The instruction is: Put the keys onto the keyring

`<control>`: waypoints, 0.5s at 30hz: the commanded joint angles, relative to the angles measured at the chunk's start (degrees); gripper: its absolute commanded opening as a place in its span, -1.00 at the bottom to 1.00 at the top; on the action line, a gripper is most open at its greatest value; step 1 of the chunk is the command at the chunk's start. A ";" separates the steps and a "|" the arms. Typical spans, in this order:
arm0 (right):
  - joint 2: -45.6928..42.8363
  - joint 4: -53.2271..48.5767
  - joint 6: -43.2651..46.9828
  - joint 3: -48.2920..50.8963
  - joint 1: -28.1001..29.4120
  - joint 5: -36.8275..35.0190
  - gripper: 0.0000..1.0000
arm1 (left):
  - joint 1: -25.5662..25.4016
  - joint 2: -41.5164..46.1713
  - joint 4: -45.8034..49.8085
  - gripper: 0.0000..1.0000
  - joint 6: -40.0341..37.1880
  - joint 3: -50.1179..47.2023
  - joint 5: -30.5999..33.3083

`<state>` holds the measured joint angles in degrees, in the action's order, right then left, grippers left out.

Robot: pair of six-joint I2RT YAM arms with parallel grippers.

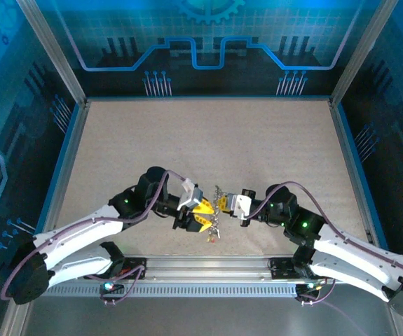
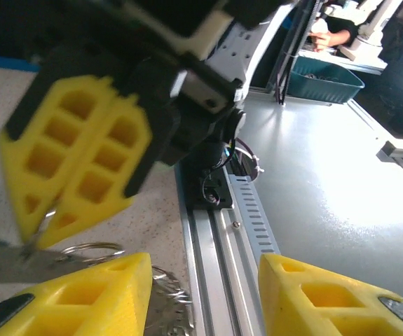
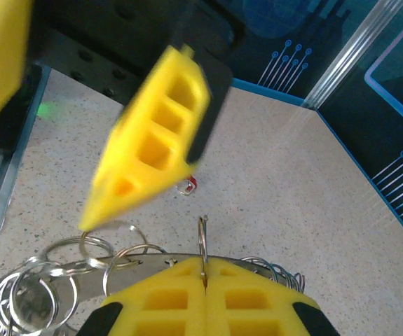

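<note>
Your right hand (image 3: 205,274) pinches the keyring (image 3: 145,260) by the near edge of the desk (image 3: 292,210); your left hand (image 2: 202,271) sits beside it, fingers parted, holding nothing.

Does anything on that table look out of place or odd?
Yes. What looks like a small red-headed key lies alone on the table, apart from the tangle of metal rings pinched by the right fingers. It looks stray, since everything else hangs together in one bunch.

Beige speckled tabletop (image 1: 208,140) w/ blue circuit-print walls (image 1: 271,28) & alu corner posts (image 1: 50,49).
</note>
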<state>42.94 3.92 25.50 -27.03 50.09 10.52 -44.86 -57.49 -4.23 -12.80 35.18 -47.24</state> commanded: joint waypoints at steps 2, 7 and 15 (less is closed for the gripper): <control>0.46 3.55 -1.62 -2.94 -0.97 -0.33 -1.00 | -2.01 2.71 2.30 -0.03 -6.20 -0.65 0.00; 0.35 4.24 -1.50 -2.77 -1.38 1.13 -1.00 | -2.26 4.14 5.86 0.04 -6.58 0.50 4.75; -0.40 3.20 -0.40 -3.18 -1.74 4.83 -1.00 | -1.02 9.92 3.92 0.08 -7.03 0.30 21.78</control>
<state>43.72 4.40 24.93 -27.55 49.06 12.71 -46.44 -47.94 -0.05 -18.09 35.18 -33.23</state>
